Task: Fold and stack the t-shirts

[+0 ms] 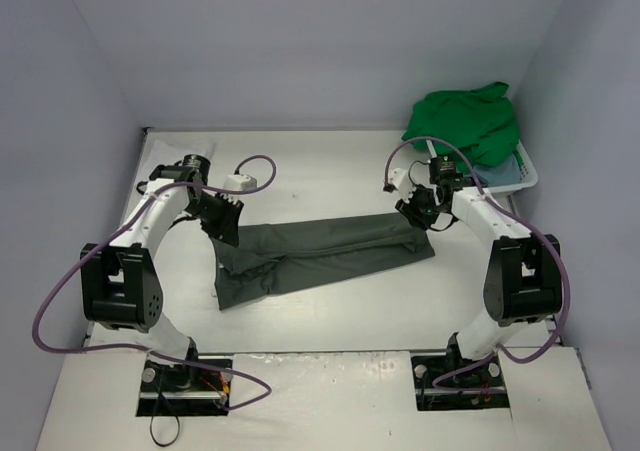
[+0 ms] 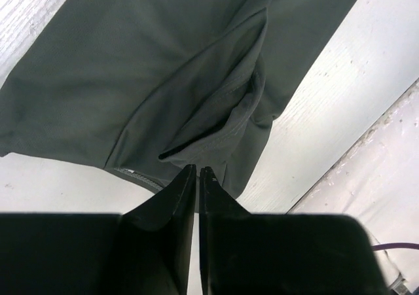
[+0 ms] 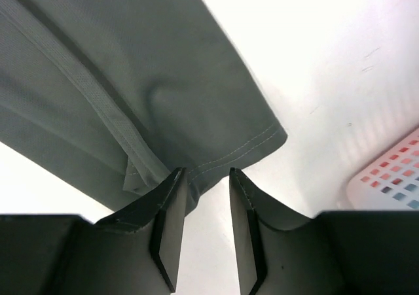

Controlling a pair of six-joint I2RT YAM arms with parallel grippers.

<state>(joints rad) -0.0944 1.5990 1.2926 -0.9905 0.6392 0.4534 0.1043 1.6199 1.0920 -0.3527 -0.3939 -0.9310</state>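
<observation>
A dark grey-olive t-shirt [image 1: 320, 256] lies folded into a long band across the middle of the table. My left gripper [image 1: 228, 223] is shut above its left end, and the cloth lies on the table below the fingers; in the left wrist view the shirt [image 2: 163, 66] bunches below the closed tips [image 2: 198, 171]. My right gripper [image 1: 420, 214] is open just over the shirt's right end. In the right wrist view the stitched hem [image 3: 216, 92] runs past the left fingertip, with bare table between the fingers [image 3: 171, 203]. A bright green t-shirt [image 1: 465, 121] is heaped at the back right, over a light blue one [image 1: 500, 176].
A white plastic basket [image 1: 527, 174] holds the green and blue shirts at the back right corner; its grid shows in the right wrist view [image 3: 393, 184]. A small white object [image 1: 238, 182] lies behind the left gripper. Purple cables loop by both arms. Walls enclose three sides.
</observation>
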